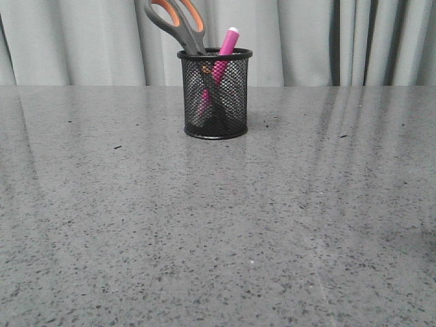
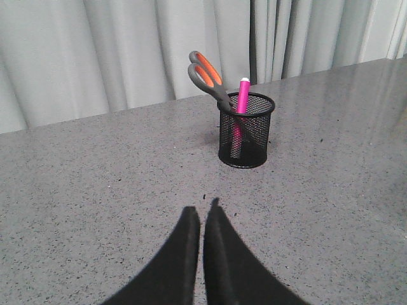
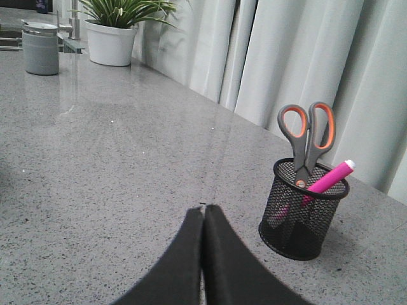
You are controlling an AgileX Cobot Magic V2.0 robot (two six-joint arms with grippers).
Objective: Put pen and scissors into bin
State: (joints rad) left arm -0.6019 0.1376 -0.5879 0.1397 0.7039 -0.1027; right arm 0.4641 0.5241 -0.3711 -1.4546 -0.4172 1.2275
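Black mesh bin [image 1: 215, 95] near the surface's far edge already holds the scissors [image 1: 178, 24] and pen [image 1: 225, 46], both upright. Left gripper [image 2: 201, 213] and right gripper [image 3: 204, 213] hover apart, jaws closed, empty.

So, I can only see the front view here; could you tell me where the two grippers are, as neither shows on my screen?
Observer: The left gripper is shut and empty, above bare table, short of the bin.
Operator: Thank you. And the right one, please?
Observer: The right gripper is also shut, holding nothing, with the bin beside it, apart from it.
Operator: Is anything else on the table beyond my frame?
Observer: Yes, the right wrist view shows a white potted plant and a grey canister at the far end.
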